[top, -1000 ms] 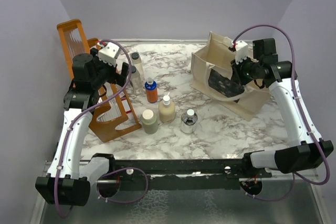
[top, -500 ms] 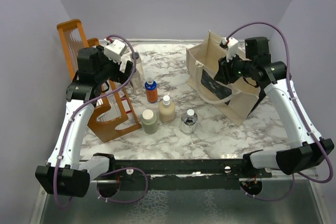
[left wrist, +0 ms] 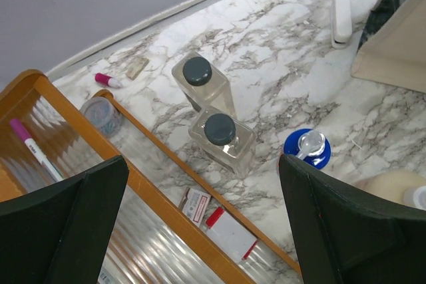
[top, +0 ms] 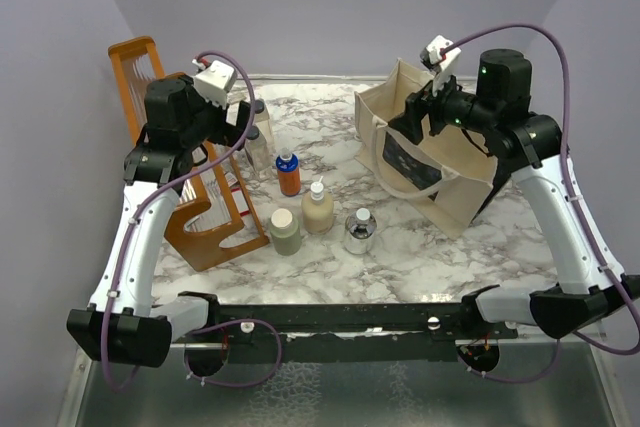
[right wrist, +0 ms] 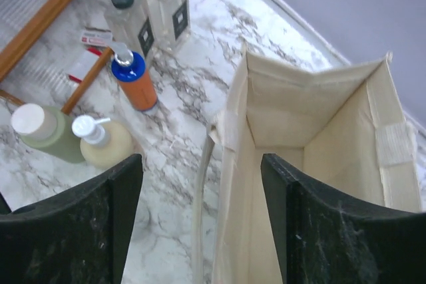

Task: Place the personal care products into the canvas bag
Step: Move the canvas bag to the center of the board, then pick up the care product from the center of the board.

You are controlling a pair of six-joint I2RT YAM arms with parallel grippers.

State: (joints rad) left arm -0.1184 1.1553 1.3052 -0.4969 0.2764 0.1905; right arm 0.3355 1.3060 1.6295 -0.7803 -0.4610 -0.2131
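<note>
Canvas bag (right wrist: 286,111) looks empty. We see left gripper (left wrist: 200,164) and right gripper (right wrist: 200,161) spread, holding nothing. Next we'd pinch the clear bottle (left wrist: 223,143).

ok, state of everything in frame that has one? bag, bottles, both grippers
canvas bag: upright, mouth open, no bottle seen inside
two clear bottles: upright, capped, beside the rack
orange bottle: upright, on table
beige pump bottle: upright, on table
olive-grey bottle: upright, capped, on table
silvery bottle: upright, on table
left gripper: open, empty, above the clear bottles
right gripper: open, empty, above the bag's rim
</note>
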